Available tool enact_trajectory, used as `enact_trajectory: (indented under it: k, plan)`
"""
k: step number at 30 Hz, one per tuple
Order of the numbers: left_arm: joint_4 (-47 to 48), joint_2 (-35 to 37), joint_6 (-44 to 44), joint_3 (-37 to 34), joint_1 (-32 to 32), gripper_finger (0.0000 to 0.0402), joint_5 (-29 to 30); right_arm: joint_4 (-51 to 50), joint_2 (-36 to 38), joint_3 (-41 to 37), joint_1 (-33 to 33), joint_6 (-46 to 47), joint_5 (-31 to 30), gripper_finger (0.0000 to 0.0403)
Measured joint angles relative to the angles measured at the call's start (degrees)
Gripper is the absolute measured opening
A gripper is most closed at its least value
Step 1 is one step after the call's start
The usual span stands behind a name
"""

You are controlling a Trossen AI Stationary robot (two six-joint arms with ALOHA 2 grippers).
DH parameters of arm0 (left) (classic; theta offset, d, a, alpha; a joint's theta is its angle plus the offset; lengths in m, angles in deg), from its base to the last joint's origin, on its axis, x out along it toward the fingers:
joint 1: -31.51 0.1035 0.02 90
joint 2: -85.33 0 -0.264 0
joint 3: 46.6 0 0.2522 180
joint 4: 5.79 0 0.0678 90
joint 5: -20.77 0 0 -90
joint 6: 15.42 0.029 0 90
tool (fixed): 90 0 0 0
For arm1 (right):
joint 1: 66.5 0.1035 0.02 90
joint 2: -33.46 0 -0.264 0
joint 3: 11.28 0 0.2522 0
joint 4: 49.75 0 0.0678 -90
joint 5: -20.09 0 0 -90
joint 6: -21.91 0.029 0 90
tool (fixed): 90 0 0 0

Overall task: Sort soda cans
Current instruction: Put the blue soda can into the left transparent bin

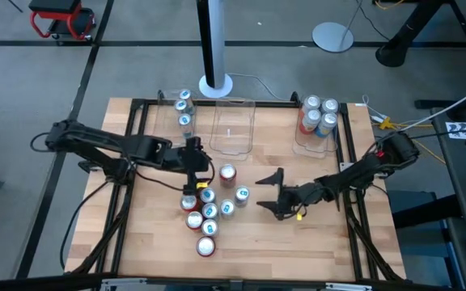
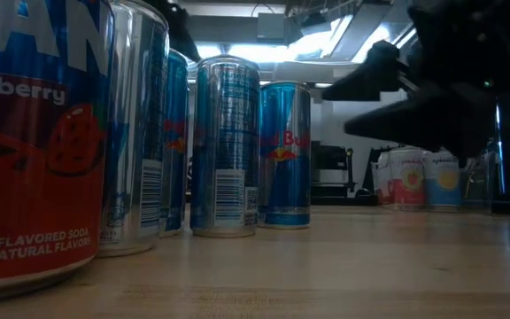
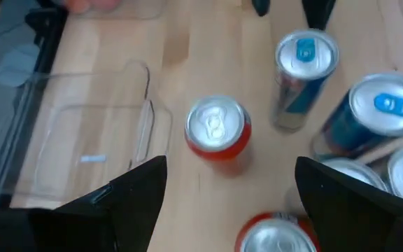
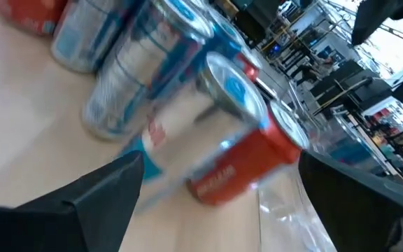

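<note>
Left gripper (image 1: 195,171) open, empty, should straddle red can (image 1: 227,172) at its 3 o'clock; right gripper (image 1: 272,194) open, empty.

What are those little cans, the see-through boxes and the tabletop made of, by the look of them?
Cans: likely thin metal, given the shiny silver tops with pull tabs and glossy printed sides.
Boxes: probably clear hard plastic; the wood shows through the walls and the rims catch the light.
Tabletop: wood, apparently pale jointed planks with visible grain and a smooth finish.
</note>
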Motion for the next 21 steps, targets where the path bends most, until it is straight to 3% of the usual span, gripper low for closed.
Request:
enact_trajectory:
  k: [4, 13, 21]
  plan:
    - [3.0, 1.8, -2.0, 0.0, -1.5, 0.0304, 0.2, -1.5, -3.9, 4.4, -0.9, 1.2, 0.3, 0.0381]
    - [4.1, 3.1, -3.4, -3.7, -3.4, 0.0304, 0.6, -1.9, -10.3, 10.5, -4.7, 8.1, 9.1, 0.0381]
    - [1.0, 3.2, -3.3, -7.4, -3.4, 0.0304, 0.8, -1.9, -11.1, 11.2, -5.4, 11.6, 8.8, 0.0381]
